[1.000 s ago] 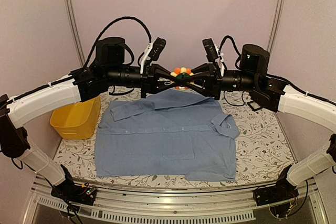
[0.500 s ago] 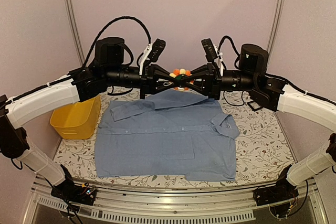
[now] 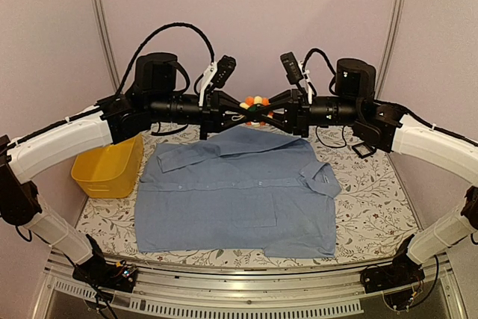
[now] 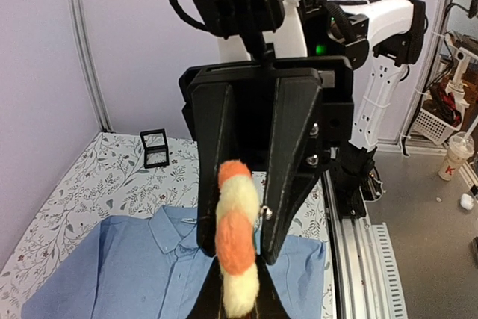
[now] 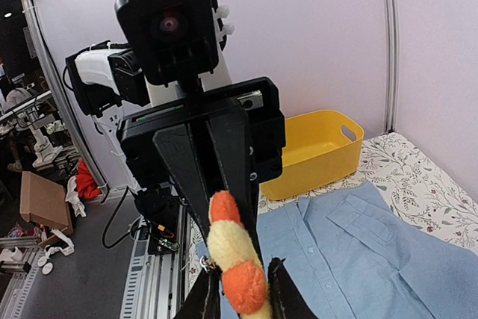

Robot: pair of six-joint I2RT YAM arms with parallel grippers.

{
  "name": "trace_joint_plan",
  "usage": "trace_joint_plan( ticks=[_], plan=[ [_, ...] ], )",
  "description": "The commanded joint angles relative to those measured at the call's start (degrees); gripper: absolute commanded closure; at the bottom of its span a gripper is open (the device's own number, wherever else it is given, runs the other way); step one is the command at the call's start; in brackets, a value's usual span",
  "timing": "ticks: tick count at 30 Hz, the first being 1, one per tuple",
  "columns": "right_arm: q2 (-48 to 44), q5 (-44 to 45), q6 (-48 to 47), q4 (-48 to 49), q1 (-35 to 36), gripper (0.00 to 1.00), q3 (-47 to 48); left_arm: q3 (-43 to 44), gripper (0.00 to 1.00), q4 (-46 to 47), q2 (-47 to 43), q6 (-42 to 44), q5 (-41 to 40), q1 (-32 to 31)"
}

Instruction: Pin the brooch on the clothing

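Over the last second our right end effector has crept toward the left end effector and the brooch has sunk slightly, so we judge the pin is still being readied. The brooch hangs above the shirt, clamped in the closed left end effector; the right's fingers flank it narrowly, and we cannot tell whether they grip it.

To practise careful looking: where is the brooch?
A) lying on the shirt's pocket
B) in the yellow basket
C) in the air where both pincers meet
C: the brooch sits between the left pincer and the right pincer, raised above the shirt.
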Motion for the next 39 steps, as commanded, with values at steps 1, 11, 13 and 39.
trace_joint_plan(
  ticks=[1,11,13,39],
  plan=[
    [2.61,9.43,2.80,-1.04,-0.19,0.80,1.88,1.35,1.00,0.13,0.46,1.84,2.27,-4.05],
    [3.09,8.96,1.85,-2.55,-0.17,0.72,2.48,0.88,1.00,0.89,-0.01,1.61,1.67,-4.00],
    [2.95,8.32,1.33,-2.92,-0.17,0.67,2.55,0.43,1.00,1.32,-0.36,1.36,0.99,-4.00],
    [-6.35,2.27,-8.90,-1.81,-0.41,0.69,-2.42,-0.85,1.00,3.61,-1.48,-2.56,-0.27,-1.02]
  ],
)
